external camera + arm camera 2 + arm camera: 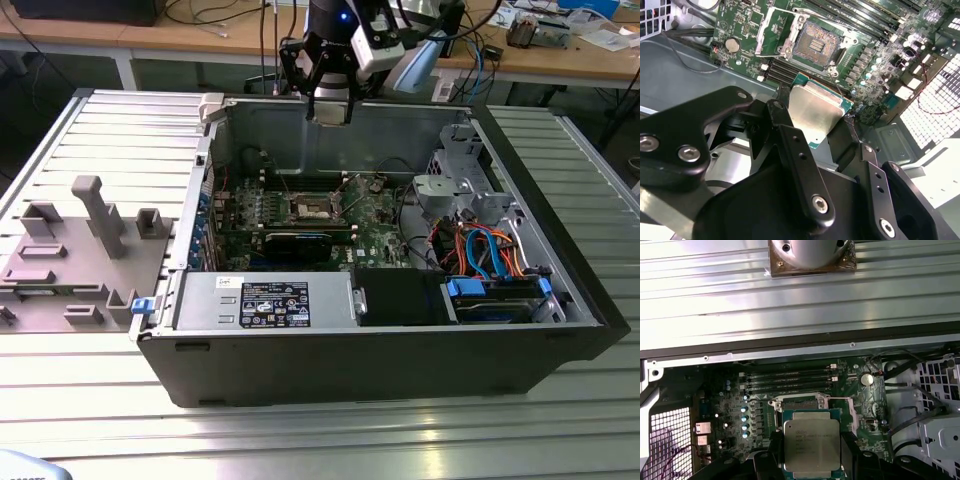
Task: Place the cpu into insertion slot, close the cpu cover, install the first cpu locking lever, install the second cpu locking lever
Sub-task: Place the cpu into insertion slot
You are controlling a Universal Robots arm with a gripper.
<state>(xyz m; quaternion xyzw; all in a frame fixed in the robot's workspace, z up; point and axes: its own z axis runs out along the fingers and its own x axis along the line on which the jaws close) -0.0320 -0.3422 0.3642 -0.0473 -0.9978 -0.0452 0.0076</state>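
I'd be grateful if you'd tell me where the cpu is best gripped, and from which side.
Likely by two opposite edges, from above its flat metal top. The cpu is a thin square plate, so only its rims offer the hand purchase, leaving its underside free for the insertion slot.

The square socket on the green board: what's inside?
The dark square insertion slot holds bare contacts, no chip. In the first wrist view the silver-topped square cpu, clamped in black jaws, covers most of it.

Black jointed pincer (816, 114), silver screws (820, 203), blue light (344, 15)
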